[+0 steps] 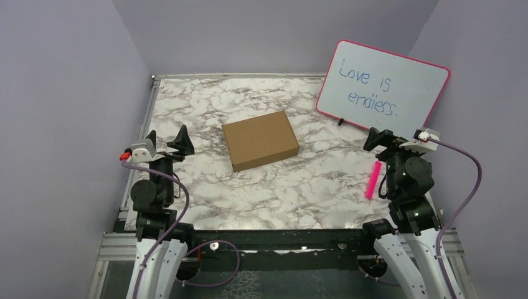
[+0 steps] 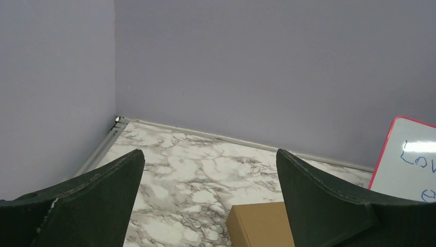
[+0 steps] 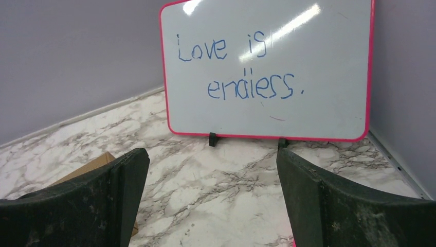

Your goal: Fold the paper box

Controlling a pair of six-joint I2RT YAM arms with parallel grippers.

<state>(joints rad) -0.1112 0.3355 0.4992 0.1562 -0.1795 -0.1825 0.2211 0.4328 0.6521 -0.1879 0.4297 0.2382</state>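
Observation:
The paper box (image 1: 260, 140) is a plain brown, shallow rectangular box lying shut on the marble table near its middle. Its corner shows in the left wrist view (image 2: 259, 224) and a small edge in the right wrist view (image 3: 90, 167). My left gripper (image 1: 167, 141) hovers at the table's left side, well apart from the box, jaws open and empty; the left gripper (image 2: 211, 154) frames bare marble. My right gripper (image 1: 381, 138) sits at the right, open and empty; the right gripper (image 3: 212, 154) faces the whiteboard.
A pink-rimmed whiteboard (image 1: 381, 87) with blue writing stands on small feet at the back right. A pink marker (image 1: 373, 180) lies on the table by the right arm. Lilac walls enclose the table (image 1: 299, 187) on three sides.

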